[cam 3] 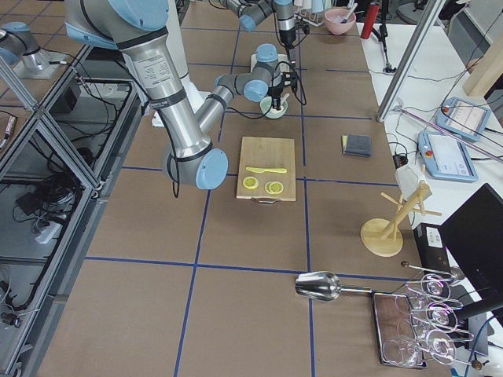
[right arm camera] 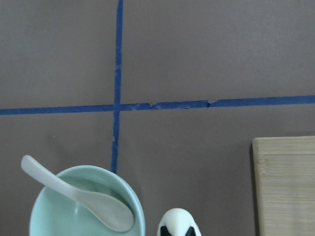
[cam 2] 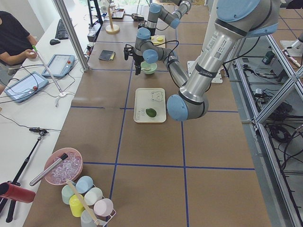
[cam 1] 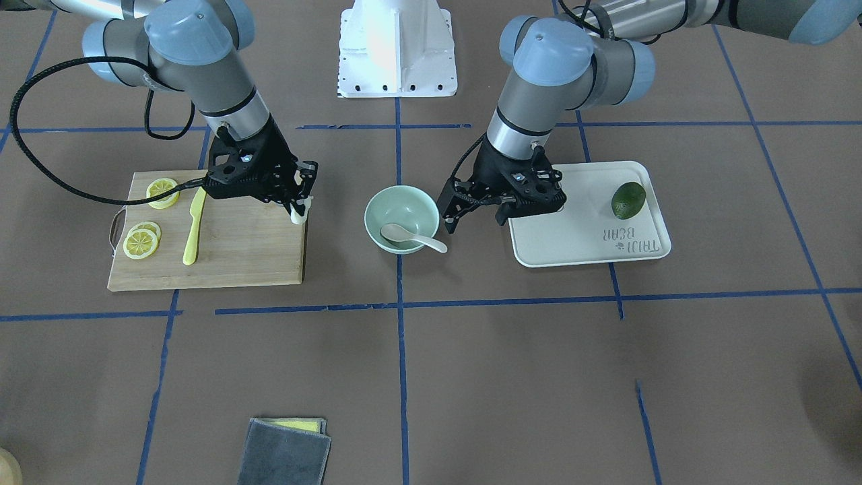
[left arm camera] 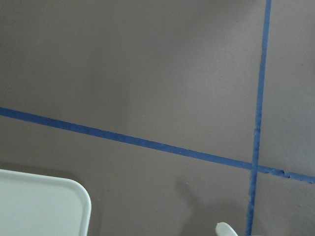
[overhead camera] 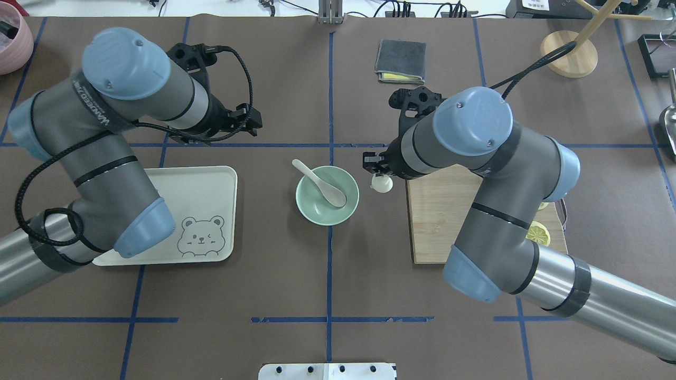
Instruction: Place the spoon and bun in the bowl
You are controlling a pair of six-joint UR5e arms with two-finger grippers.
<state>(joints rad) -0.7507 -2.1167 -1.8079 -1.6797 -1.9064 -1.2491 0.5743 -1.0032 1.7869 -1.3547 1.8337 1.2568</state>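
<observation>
The pale mint-green bowl point(cam 1: 416, 199) stands at the table's middle, also in the overhead view point(overhead camera: 316, 211). The off-white spoon point(cam 1: 412, 236) lies in it, scoop inside and handle over the rim point(overhead camera: 323, 184). My right gripper point(cam 1: 297, 204) is shut on the white bun point(cam 1: 300, 215) and holds it at the cutting board's corner, beside the bowl point(overhead camera: 381, 183). The right wrist view shows the bun point(right arm camera: 178, 221) between the fingers, right of the bowl point(right arm camera: 54, 219) and spoon point(right arm camera: 81, 196). My left gripper point(cam 1: 475, 215) is open and empty between bowl and tray.
A wooden cutting board point(cam 1: 236, 256) holds lemon slices point(cam 1: 141, 242) and a yellow knife point(cam 1: 194, 225). An off-white bear tray point(cam 1: 572, 242) carries a dark green avocado point(cam 1: 628, 200). A grey cloth point(cam 1: 283, 451) lies at the operators' side.
</observation>
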